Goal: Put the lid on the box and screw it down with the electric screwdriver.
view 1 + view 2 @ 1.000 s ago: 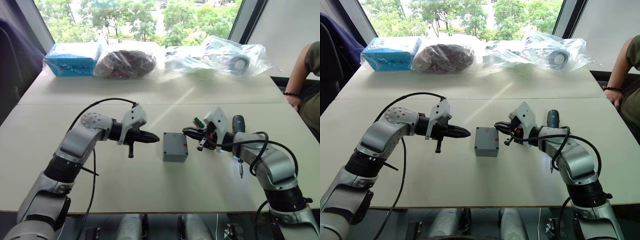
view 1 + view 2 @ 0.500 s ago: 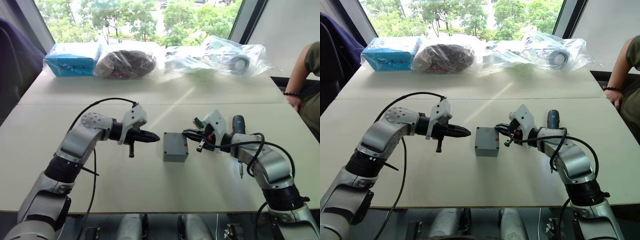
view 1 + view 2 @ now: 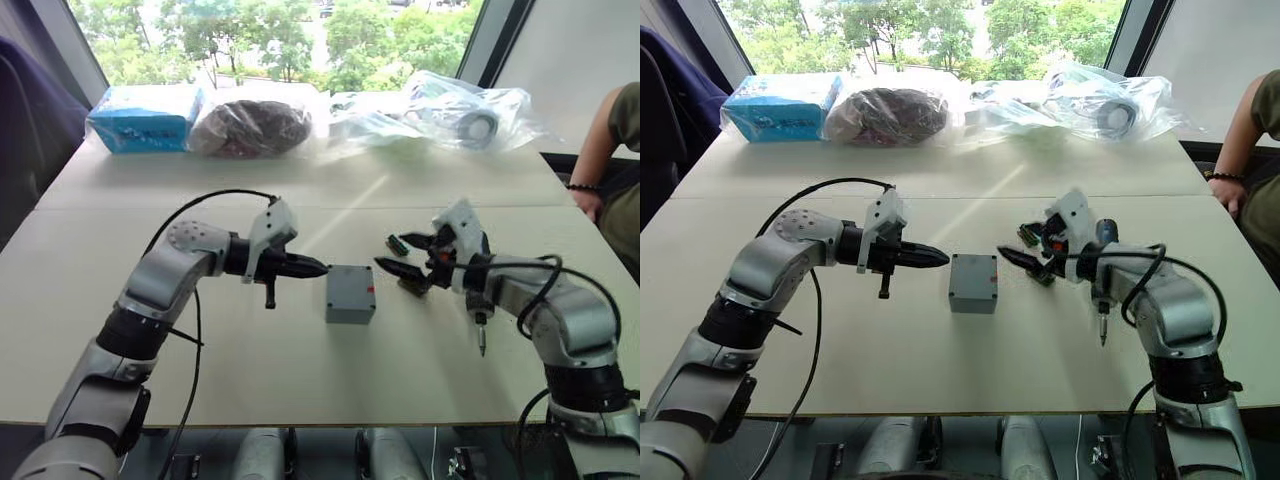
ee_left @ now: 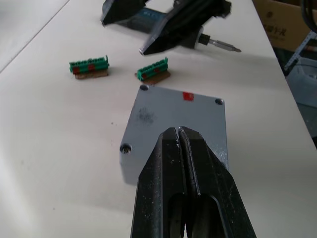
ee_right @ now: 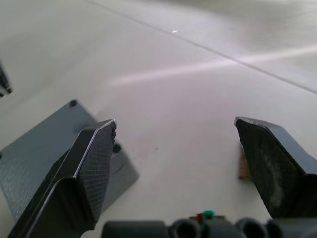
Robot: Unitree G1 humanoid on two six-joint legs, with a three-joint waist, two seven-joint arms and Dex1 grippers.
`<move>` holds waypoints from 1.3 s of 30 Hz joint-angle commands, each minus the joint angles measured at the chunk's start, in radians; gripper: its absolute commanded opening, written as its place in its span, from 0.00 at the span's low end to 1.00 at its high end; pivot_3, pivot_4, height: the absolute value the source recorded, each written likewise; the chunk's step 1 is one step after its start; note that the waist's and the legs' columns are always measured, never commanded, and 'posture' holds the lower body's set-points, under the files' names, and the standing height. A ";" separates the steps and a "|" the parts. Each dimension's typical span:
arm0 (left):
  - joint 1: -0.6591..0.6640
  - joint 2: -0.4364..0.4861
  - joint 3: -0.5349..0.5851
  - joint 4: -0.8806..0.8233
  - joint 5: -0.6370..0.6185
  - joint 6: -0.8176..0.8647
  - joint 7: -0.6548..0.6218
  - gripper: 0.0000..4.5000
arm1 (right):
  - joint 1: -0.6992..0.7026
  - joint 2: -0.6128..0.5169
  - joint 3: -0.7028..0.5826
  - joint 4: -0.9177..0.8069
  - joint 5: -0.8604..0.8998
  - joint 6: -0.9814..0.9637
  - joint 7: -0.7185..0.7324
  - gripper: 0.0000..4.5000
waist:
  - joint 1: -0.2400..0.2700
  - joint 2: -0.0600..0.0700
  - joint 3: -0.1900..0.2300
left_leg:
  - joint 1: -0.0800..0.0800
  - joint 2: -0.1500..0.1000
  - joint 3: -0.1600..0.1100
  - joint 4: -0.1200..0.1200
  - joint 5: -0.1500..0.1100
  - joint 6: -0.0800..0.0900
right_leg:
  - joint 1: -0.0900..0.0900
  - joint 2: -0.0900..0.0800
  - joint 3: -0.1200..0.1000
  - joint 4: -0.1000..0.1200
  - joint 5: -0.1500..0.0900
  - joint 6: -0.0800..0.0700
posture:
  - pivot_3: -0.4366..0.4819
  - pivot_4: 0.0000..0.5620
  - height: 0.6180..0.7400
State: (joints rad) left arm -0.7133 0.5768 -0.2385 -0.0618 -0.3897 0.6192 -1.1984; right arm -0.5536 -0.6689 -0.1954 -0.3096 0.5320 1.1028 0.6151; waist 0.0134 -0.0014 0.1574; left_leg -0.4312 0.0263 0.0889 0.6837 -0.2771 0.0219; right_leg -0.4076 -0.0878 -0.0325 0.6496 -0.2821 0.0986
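Note:
The grey box (image 3: 350, 294) stands at the table's middle, its flat lid (image 4: 178, 111) on top with screw holes at the corners and a small red mark near one edge. My left gripper (image 3: 318, 267) is shut and empty, its tips just at the box's left upper edge. To the right of the box my right gripper (image 3: 400, 255) is open and holds nothing. The electric screwdriver (image 3: 479, 305) lies on the table under my right forearm, its bit (image 3: 482, 343) pointing toward me.
Two small green-brown parts (image 3: 397, 243) (image 3: 410, 286) lie beside my right gripper. A blue carton (image 3: 143, 117) and several plastic-wrapped bundles (image 3: 250, 125) line the far edge. A person's arm (image 3: 610, 125) rests at the table's far right.
My right gripper has opened and drawn back to the right, away from the box. My left gripper has moved a little to the right, up to the box.

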 commanded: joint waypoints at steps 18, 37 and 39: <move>-0.036 -0.079 -0.065 -0.142 -0.007 -0.121 -0.053 0.00 | -0.195 -0.473 0.238 0.519 0.405 0.512 -0.177 0.94 | -0.008 0.000 0.000 | 0.000 0.000 0.001 -0.001 -0.002 0.004 | 0.000 0.000 0.002 -0.001 0.000 0.000 | 0.48 0.27 1.00; 0.067 -0.057 -0.023 -0.254 -0.054 -0.021 0.073 0.00 | -0.380 -0.367 0.602 0.689 0.141 0.475 0.049 0.88 | -0.004 0.000 0.000 | 0.000 0.000 0.001 0.000 -0.003 0.005 | -0.001 0.000 0.002 -0.001 0.000 0.000 | 0.48 0.27 1.00; 0.068 -0.060 -0.022 -0.255 -0.054 -0.015 0.084 0.00 | -0.381 -0.364 0.634 0.693 0.110 0.451 0.087 0.75 | -0.004 0.000 0.000 | 0.000 0.000 0.001 0.000 -0.003 0.005 | -0.001 0.000 0.002 -0.001 0.000 0.000 | 0.48 0.27 1.00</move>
State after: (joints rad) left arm -0.6408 0.5139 -0.2883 -0.2863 -0.4262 0.6031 -1.1261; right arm -0.9223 -1.0397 0.4128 0.3781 0.6724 1.5794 0.6649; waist 0.0098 -0.0015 0.1573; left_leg -0.4314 0.0265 0.0899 0.6833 -0.2797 0.0264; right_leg -0.4080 -0.0877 -0.0309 0.6481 -0.2822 0.0984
